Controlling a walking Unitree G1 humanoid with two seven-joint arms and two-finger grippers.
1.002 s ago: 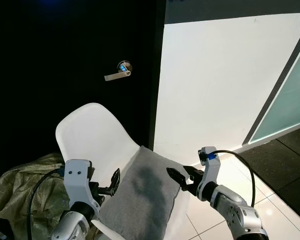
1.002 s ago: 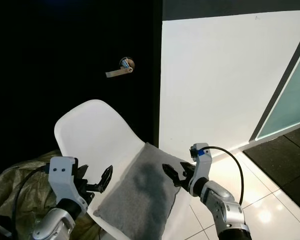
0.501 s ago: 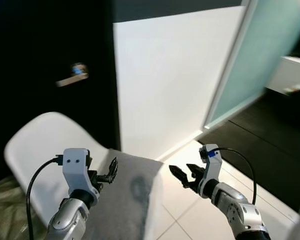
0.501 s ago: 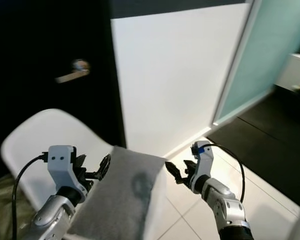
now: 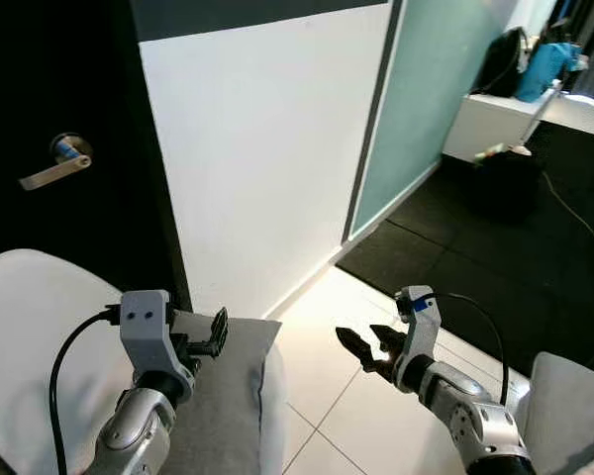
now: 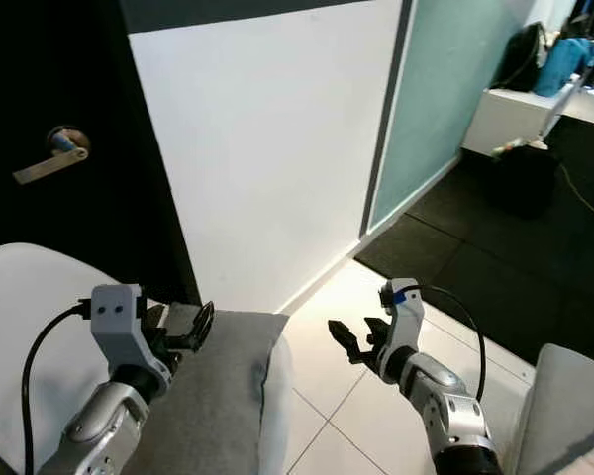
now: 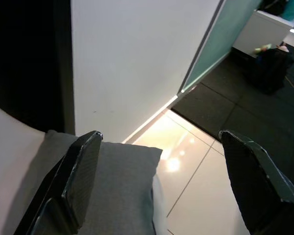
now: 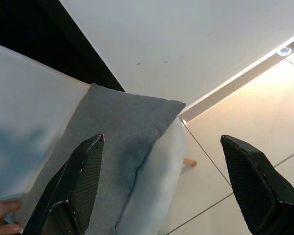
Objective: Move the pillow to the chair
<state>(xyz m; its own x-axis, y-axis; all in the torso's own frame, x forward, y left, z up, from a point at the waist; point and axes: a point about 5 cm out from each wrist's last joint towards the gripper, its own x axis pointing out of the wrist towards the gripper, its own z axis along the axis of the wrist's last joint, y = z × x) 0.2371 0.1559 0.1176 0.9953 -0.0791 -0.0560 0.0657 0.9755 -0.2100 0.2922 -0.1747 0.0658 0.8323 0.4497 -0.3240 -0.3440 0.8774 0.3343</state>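
on the white chair, at lower left, the grey pillow lies flat on the seat, its corner reaching the seat's front edge. left gripper hovers well above the pillow with fingers apart, holding nothing; right gripper hangs over the pale floor tiles beside the chair, fingers likewise spread and empty. behind stand a white wall and a dark door with a lever handle.
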